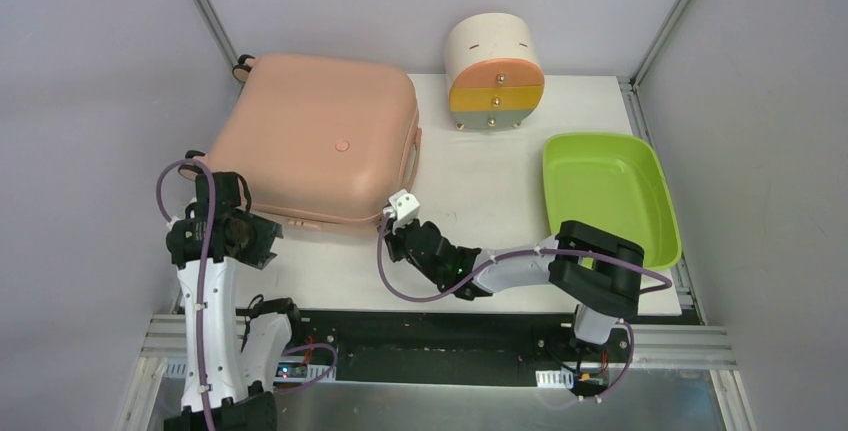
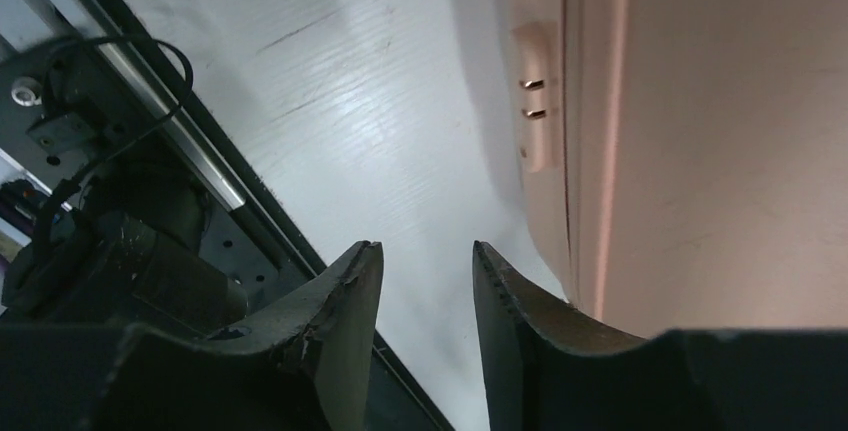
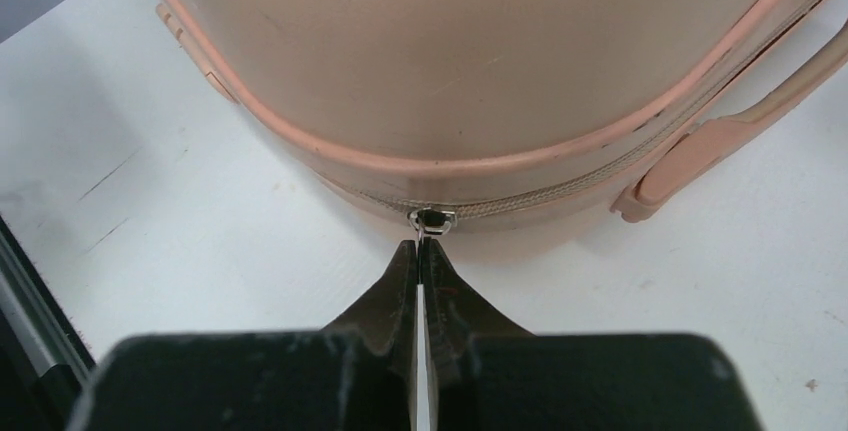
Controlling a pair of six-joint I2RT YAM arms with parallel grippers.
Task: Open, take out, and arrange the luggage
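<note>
**Fig.** Closed luggage [image 1: 320,136] lies flat at 10 o'clock on the table [image 1: 480,191], covering the far-left corner. Right gripper [image 3: 420,251], fingers pressed together, pinches the zipper pull [image 3: 432,219] at the luggage's 5 o'clock corner. Left gripper [image 2: 425,261], fingers spread over tabletop, sits beside the 7 o'clock edge. White tabletop separates the luggage from the tray [image 1: 610,191] at 3 o'clock.
</note>
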